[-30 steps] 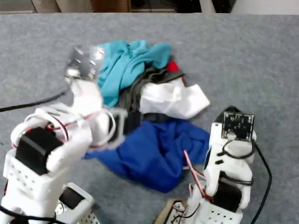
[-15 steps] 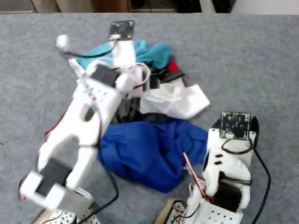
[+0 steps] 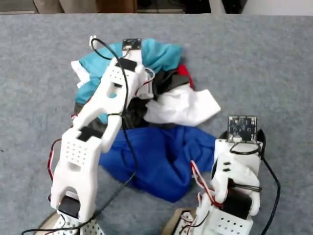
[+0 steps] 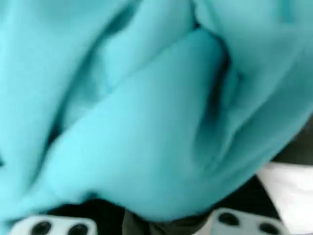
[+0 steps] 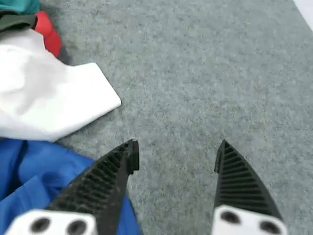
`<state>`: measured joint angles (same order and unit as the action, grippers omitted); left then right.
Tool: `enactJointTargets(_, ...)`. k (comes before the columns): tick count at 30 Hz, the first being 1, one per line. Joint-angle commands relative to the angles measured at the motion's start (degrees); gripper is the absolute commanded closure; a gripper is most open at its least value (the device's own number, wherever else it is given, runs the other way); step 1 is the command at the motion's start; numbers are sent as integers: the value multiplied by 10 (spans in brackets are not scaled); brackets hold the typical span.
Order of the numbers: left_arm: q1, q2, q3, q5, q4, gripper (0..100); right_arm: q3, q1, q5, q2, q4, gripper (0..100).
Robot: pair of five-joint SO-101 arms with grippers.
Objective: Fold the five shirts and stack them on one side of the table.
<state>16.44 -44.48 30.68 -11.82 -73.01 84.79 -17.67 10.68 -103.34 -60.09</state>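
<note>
The left gripper [image 3: 132, 53] is hanging low over the teal shirt [image 4: 146, 122] at the shirt pile's far end; its jaws are open, but whether they are closing cannot be told. The right gripper [image 5: 178, 143] is hovering beside the blue shirt [image 3: 156, 156], jaws apart.

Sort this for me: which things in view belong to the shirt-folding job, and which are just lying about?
Job: teal shirt, white shirt, blue shirt, dark grey shirt, red shirt.
Not part of it: grey table covering, wooden furniture behind the table.
</note>
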Motion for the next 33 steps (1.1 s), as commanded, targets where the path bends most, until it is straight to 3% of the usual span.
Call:
enactJointTargets(1,-18,-49,60,5,-17,933,0,-3,-1,-55,-1,737)
enactJointTargets(3,-19,-63,93,5,-49,985,0,-3,-1,-55,-1,737)
enactJointTargets(9,-68,-87,155,0,-113,981,20,-3,-1,-55,-1,737)
enactJointTargets(24,-440,-79,476,40,-249,981,24,5,-1,-55,3,737)
enactJointTargets(33,-561,-73,491,45,-279,981,24,90,-1,-55,3,737)
